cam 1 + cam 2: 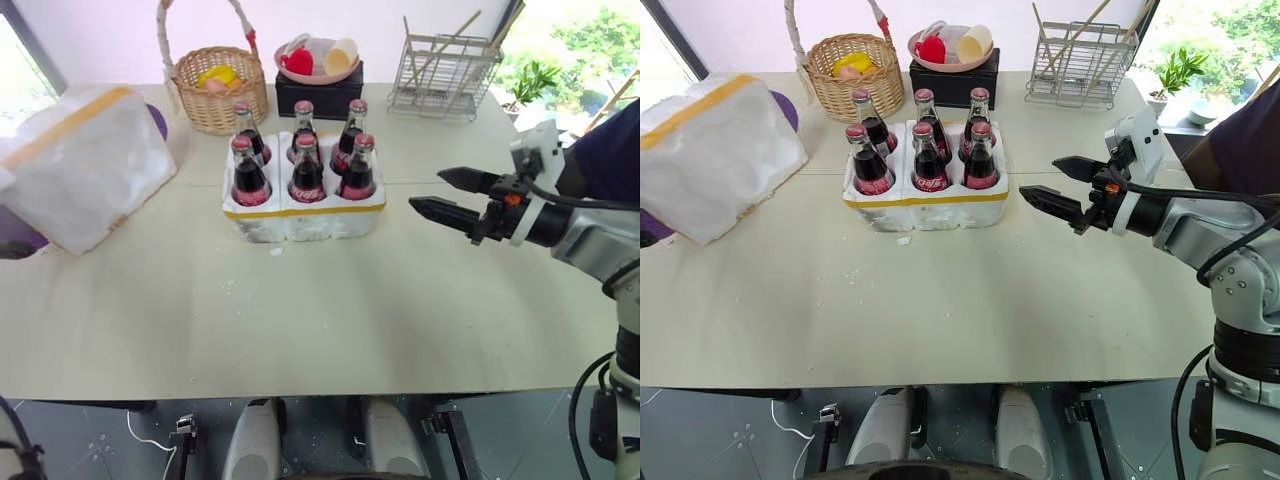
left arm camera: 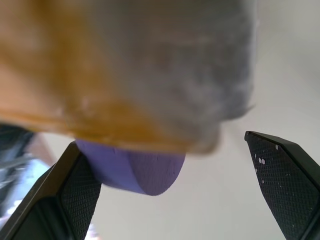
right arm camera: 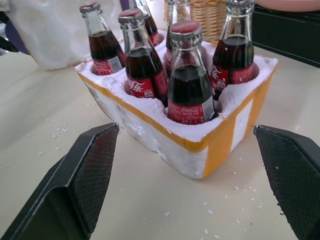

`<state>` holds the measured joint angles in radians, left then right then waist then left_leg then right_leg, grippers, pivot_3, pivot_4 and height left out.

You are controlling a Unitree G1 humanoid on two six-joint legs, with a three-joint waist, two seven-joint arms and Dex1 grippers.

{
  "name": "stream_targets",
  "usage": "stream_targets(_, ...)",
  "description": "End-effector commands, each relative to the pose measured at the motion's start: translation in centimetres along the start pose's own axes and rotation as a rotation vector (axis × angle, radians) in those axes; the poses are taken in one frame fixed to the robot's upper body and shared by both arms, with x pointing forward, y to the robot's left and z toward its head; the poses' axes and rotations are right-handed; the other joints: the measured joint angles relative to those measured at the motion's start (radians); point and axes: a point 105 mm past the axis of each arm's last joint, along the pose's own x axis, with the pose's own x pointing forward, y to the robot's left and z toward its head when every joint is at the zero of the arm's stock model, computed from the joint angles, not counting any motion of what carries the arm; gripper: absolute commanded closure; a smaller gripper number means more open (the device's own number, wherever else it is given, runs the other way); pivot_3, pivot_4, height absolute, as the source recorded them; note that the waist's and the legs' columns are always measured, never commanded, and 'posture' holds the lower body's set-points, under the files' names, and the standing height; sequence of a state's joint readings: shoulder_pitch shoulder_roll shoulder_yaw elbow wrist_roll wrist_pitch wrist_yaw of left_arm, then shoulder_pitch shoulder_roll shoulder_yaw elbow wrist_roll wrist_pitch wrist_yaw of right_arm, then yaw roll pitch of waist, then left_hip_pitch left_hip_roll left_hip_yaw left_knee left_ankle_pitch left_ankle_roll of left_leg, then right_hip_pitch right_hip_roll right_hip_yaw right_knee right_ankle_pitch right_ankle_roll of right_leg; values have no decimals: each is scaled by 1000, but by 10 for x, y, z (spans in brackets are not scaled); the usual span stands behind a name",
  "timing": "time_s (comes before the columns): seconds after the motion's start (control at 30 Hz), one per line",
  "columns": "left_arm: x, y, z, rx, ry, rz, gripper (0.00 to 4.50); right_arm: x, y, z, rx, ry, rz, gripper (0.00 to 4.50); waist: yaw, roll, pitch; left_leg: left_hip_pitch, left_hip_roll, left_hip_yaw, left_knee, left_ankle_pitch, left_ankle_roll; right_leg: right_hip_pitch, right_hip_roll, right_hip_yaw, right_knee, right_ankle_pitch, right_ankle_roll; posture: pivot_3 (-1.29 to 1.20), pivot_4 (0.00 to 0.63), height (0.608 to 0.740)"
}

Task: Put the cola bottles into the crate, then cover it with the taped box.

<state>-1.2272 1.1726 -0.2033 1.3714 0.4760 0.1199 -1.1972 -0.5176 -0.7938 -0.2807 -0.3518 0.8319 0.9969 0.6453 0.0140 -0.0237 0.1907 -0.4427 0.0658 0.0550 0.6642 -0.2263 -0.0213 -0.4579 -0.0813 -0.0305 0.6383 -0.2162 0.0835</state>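
Observation:
Several cola bottles (image 1: 306, 172) with red caps stand upright in the wells of the crate (image 1: 300, 218), a low white styrofoam block with a yellow band, at mid-table. The taped box (image 1: 85, 165) lies tilted at the table's left edge, yellow tape along its top. My right gripper (image 1: 427, 188) hovers open just right of the crate, pointing at it; in the right wrist view its fingers (image 3: 95, 165) frame the crate (image 3: 220, 145) without touching. My left gripper (image 2: 161, 140) is open, the taped box (image 2: 125, 65) looming close before it; whether they touch I cannot tell.
A wicker basket (image 1: 218, 88), a black box bearing a pink bowl (image 1: 318, 92) and a wire rack (image 1: 445, 75) line the far edge. A purple object (image 1: 20, 238) pokes out under the taped box. Styrofoam crumbs (image 1: 275, 250) dot the table in front of the crate.

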Motion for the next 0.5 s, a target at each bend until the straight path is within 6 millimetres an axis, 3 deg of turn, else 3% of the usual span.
stream_targets(0.03,-9,-5,12,-47,-44,-84,0,-7,1,13,-46,-36,-16,65,-1,0,0,0,0,0,0,0,0,0,0,0,0,0,0,0,150,740)
stream_targets(0.2,-13,-1,14,0,-14,-54,0,-6,3,10,-40,-39,-16,65,-3,-1,0,0,0,0,0,0,0,0,0,0,2,0,0,0,150,740)
stream_targets(0.5,-31,12,41,-89,-166,14,0,-6,2,8,-37,-40,-22,65,-3,-2,1,0,0,-1,1,0,0,-2,0,0,5,0,0,0,150,740)
